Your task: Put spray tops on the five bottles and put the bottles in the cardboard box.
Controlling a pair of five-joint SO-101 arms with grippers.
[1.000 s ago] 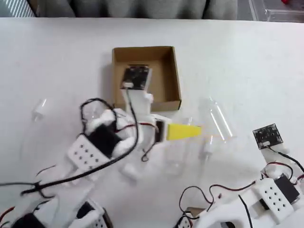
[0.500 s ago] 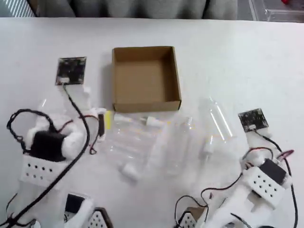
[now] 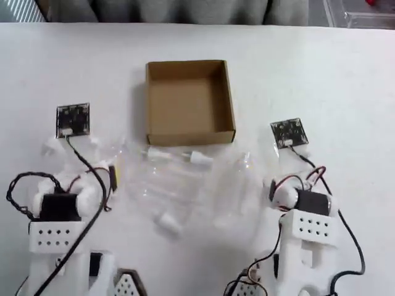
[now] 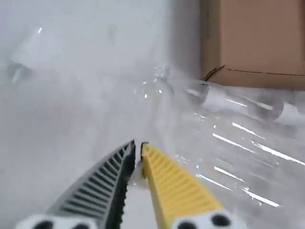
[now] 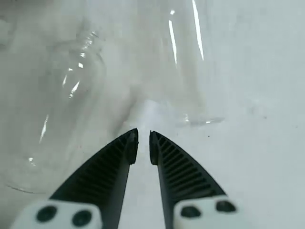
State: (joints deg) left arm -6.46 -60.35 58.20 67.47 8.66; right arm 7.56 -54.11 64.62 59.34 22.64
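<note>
The left gripper has its grey and yellow fingers drawn together until only a hairline gap is left at the tips, and nothing is caught between them. It hangs low over the white surface, just beside the clear bottles, which lie on their sides in a loose cluster in front of the cardboard box. In the left wrist view the threaded neck of one uncapped bottle lies a little ahead of the tips. A corner of the box shows beyond it. A blurred white piece rests well off to one side. The right gripper is all but closed too, with a thin slit between its black fingers, and it grips nothing. Its tips point at the gap between two clear bottles lying on the surface, one with a bare threaded neck and the other showing its long side. A pale shape just ahead of the tips is too blurred to name. From above, the box stands open with its floor bare. Two white spray tops lie near its front wall, and a third spray top lies at the near edge of the cluster.
</note>
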